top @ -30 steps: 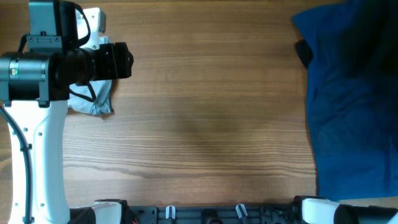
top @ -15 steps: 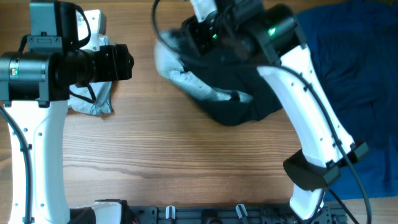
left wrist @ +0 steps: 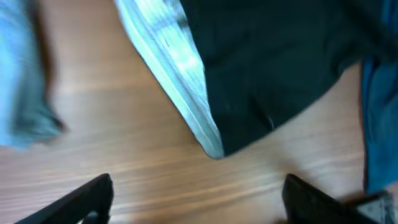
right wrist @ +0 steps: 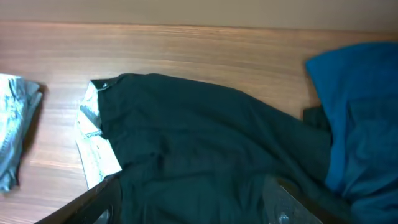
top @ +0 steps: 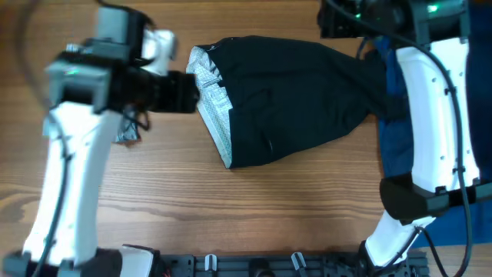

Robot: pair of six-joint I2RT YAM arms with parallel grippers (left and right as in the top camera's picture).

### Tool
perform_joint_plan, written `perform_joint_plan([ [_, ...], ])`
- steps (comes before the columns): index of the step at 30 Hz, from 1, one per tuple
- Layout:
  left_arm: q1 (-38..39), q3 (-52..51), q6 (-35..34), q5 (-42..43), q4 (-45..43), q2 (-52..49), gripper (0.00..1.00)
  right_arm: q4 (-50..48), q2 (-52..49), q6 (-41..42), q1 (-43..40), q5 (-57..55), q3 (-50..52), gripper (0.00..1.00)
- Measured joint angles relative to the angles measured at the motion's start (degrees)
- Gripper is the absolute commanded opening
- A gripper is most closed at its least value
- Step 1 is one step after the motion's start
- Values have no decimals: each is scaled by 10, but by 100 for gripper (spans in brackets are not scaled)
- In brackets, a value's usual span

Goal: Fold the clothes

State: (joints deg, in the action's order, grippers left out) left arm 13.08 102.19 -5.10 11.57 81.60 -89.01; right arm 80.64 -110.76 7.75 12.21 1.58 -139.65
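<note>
Left pincer [left wrist: 198,180] has its jaws wide apart with nothing between them; in its blurred wrist view only the wood of the bench [top: 254,223] shows between the two dark fingers [left wrist: 93,196]; from overhead it sits at about 10 o'clock on the bench, its tip just beside the waist end of the black shorts [top: 300,92], though I cannot tell whether it touches.

Nearest the robot's base, at 6 o'clock, the bench shows plain wood grain; a little farther, at 9 o'clock, the light-blue denim shorts [right wrist: 15,124] lie folded, mostly hidden under the left arm from above; in the right wrist view they lie apart from the black pair, with wood between.

Farther again, the black shorts lie spread fairly flat from the middle towards 12 o'clock, waist towards 9 o'clock and legs towards 3 o'clock; the pale grey waistband lining [top: 209,96] is turned outward along the waist edge.

At 3 o'clock the leg end meets the royal-blue garment [right wrist: 360,112], which covers that side of the bench; which of the two lies on top at the seam I cannot tell.

Farthest, at about 1 o'clock by the far edge of the black shorts, the right pincer [right wrist: 191,183] also has its jaws spread; black cloth lies below and between its fingers, none of it clamped.
</note>
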Motion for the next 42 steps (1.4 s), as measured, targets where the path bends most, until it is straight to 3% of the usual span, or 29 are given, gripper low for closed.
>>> perform_joint_plan([
  [6, 44, -191, -38, 33, -123, -100, 88, 15, 19, 1, -20, 18, 0, 77],
  [13, 85, -323, 64, 195, -227, -186, 77, 16, 22, 0, -19, 24, 0, 79],
  [14, 98, -334, 73, 206, -246, -191, 69, 17, 22, 0, -19, 25, 0, 79],
  [16, 125, -345, 91, 222, -281, -192, 32, 17, 22, 0, -19, 25, 0, 79],
  [17, 138, -345, 102, 226, -293, -192, 9, 17, 22, 0, -19, 25, 0, 80],
  [18, 149, -345, 108, 227, -305, -192, 4, 17, 22, 0, -19, 25, 0, 80],
  [21, 178, -344, 125, 227, -294, -192, 4, 17, 22, 0, -19, 24, 0, 82],
  [23, 178, -337, 127, 226, -238, -188, 4, 17, 22, -1, -19, 19, 0, 84],
  [27, 137, -297, 125, 183, -121, -117, 4, 28, 22, 2, -22, 0, 0, 84],
  [29, 81, -273, 103, 128, -84, -37, 4, 39, 21, 2, -35, -4, 0, 83],
  [35, -75, -259, 60, 52, -72, 125, 4, 92, -18, -10, -86, 18, 16, 78],
  [42, -105, -259, 52, 33, -72, 147, 4, 59, -100, -55, -83, 75, 199, 76],
])
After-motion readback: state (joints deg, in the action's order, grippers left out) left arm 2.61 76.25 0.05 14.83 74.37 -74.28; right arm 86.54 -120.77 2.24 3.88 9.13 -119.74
